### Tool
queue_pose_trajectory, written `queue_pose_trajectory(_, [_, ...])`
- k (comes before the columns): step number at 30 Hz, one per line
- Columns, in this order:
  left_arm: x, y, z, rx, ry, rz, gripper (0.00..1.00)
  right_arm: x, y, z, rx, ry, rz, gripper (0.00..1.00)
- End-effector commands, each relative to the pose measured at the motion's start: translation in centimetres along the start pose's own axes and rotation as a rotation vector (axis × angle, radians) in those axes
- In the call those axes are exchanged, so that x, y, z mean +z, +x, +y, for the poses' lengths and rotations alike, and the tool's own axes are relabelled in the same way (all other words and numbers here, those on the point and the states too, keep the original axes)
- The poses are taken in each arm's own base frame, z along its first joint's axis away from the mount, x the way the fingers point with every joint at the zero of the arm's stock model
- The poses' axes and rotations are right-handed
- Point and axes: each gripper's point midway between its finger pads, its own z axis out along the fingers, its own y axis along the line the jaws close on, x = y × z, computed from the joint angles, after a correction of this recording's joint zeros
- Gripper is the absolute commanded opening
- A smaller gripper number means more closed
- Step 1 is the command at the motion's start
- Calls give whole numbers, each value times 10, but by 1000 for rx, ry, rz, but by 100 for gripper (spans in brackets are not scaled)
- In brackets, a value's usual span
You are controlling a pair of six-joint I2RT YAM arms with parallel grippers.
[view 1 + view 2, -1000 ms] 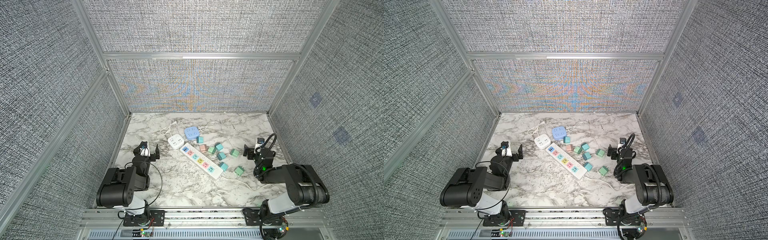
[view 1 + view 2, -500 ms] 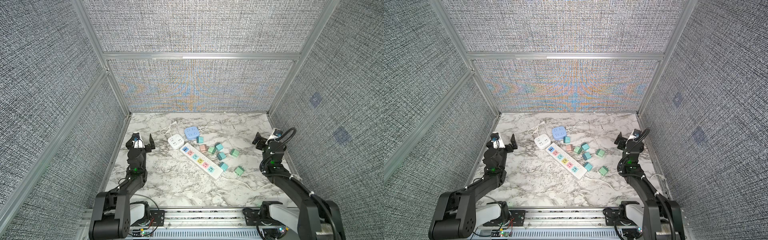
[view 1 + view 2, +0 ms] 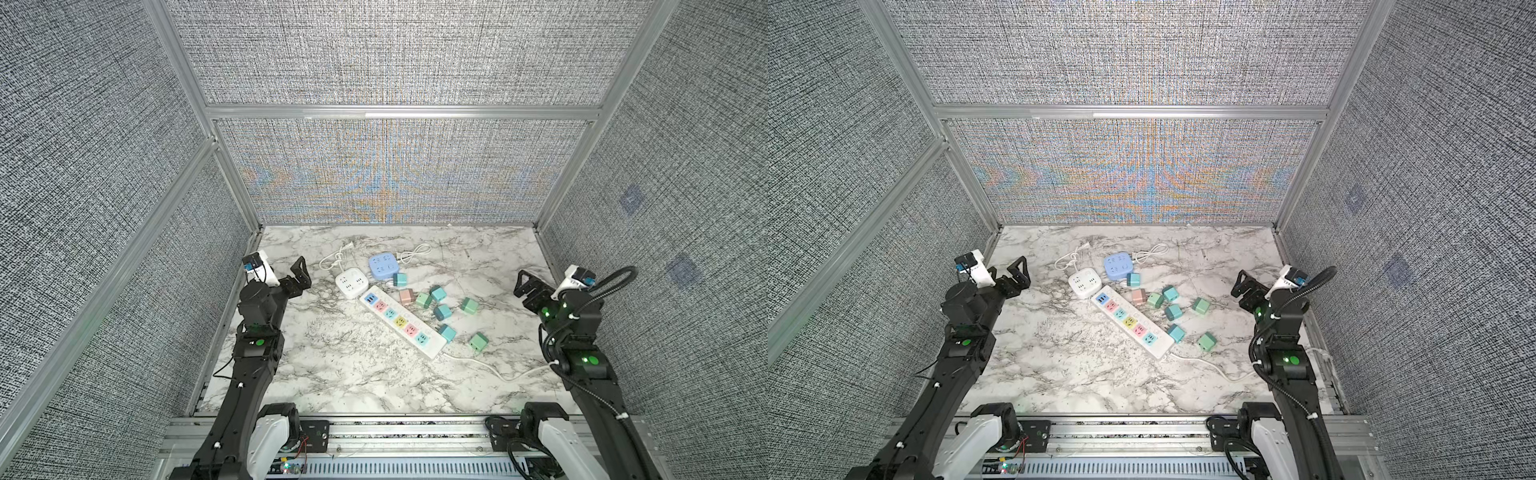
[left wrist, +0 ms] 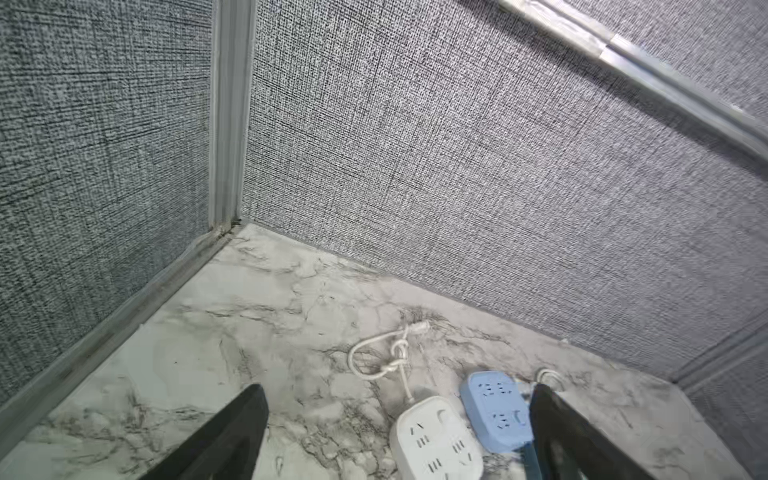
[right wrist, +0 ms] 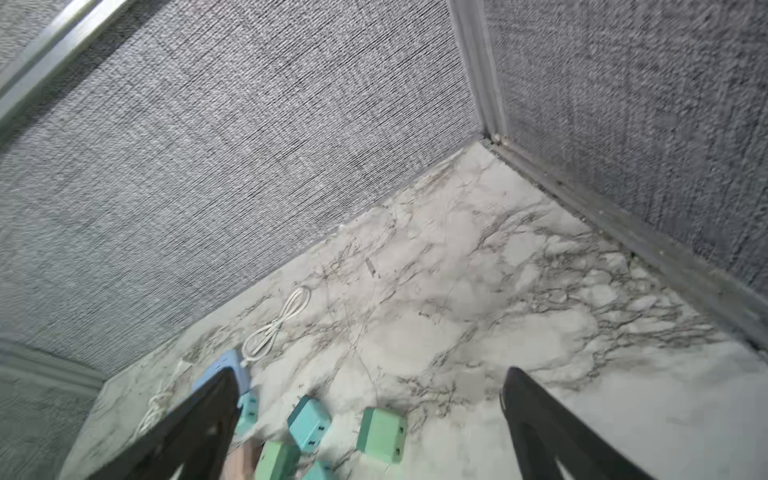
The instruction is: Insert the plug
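Observation:
A white power strip (image 3: 401,322) with coloured sockets lies slantwise mid-table in both top views. Several small cube plugs lie loose to its right: teal (image 3: 441,311), green (image 3: 468,305), pink (image 3: 406,296). My left gripper (image 3: 289,274) hangs open above the left table edge, well apart from the strip, with nothing between its fingers (image 4: 249,411). My right gripper (image 3: 536,286) hangs open near the right wall, also empty. The right wrist view shows a green plug (image 5: 381,428) and a teal plug (image 5: 309,424) on the marble between its fingers (image 5: 536,415).
A white cube socket (image 3: 352,283) and a blue socket block (image 3: 383,266) sit behind the strip, each with a coiled white cord (image 4: 390,357). The strip's cable (image 3: 490,368) trails toward the right arm. Grey fabric walls close three sides.
Both arms have unfolded from a tucked pose near the front rail and reached forward and up. Both grippers stayed open and empty. The strip and plugs have not moved.

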Motion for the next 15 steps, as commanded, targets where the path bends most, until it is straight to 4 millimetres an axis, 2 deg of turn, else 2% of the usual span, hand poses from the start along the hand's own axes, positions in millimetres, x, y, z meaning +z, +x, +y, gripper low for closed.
queue_pose_trajectory(1, [-3, 13, 7, -141, -31, 47, 99, -6, 30, 8, 80, -66, 128, 99])
queue_pose_trajectory(4, [1, 29, 15, -167, -59, 113, 99, -12, 53, 17, 85, -108, 227, 99])
queue_pose_trajectory(8, [3, 48, -5, -171, 48, 226, 97, -20, 89, 33, 92, -149, 346, 98])
queue_pose_trajectory(10, [0, 53, -17, -168, 120, 246, 93, -24, 103, 40, 85, -148, 369, 93])
queue_pose_trajectory(13, [-3, 69, -35, -138, 177, 311, 88, -26, 129, 63, 68, -221, 414, 90])
queue_pose_trajectory(15, [-4, 85, -44, -88, 173, 373, 85, -26, 141, 76, 58, -250, 438, 84])
